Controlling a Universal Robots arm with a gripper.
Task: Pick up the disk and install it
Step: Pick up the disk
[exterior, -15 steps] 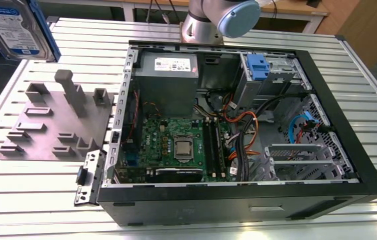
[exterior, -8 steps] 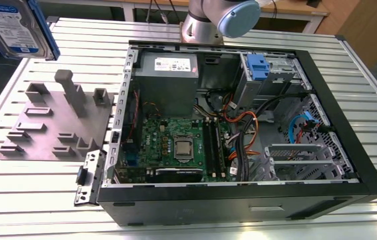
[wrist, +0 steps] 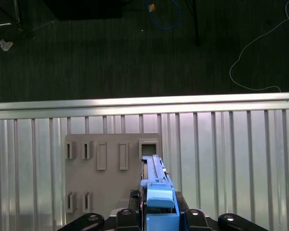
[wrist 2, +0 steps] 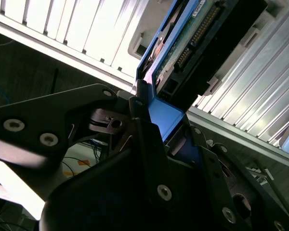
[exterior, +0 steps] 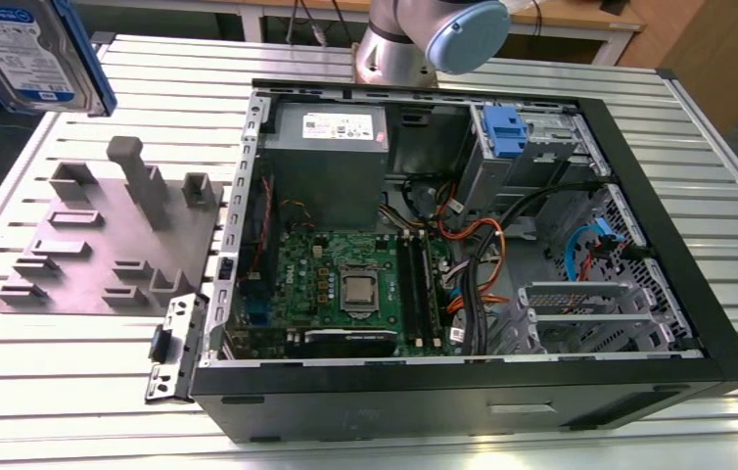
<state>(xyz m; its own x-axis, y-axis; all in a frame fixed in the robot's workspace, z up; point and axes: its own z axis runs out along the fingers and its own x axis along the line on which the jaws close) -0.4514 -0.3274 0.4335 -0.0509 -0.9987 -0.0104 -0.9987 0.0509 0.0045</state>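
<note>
Gripper (wrist 2: 156, 120) links and bolt heads sat closest to the lens in both wrist views, and the fingers (wrist 2: 139, 115) were pinched on the disk (wrist 2: 197, 38) at its blue rail. In the first wrist view the gripper (wrist: 159, 214) held the disk (wrist: 156, 185) edge-on above a grey fixture plate (wrist: 111, 192), with its tip just beside a square pocket (wrist: 149, 148) in that plate. In the exterior view the disk (exterior: 29, 49) hung in the air at the far corner on the exterior view's left, label side facing the camera, clear of the slatted table (exterior: 56, 392). It was beyond the fixture plate (exterior: 82, 245) and well apart from the open computer case (exterior: 682, 196). The case lay on its side at the middle of the table, just beside the plate on the exterior view's right. Inside it, a grey power supply (exterior: 330, 147) sat at the far side, a green motherboard (exterior: 343, 284) lay nearer, and a blue latch (exterior: 502, 132) stood at the far right bay. The arm base (exterior: 408, 39) stood behind the case.
</note>
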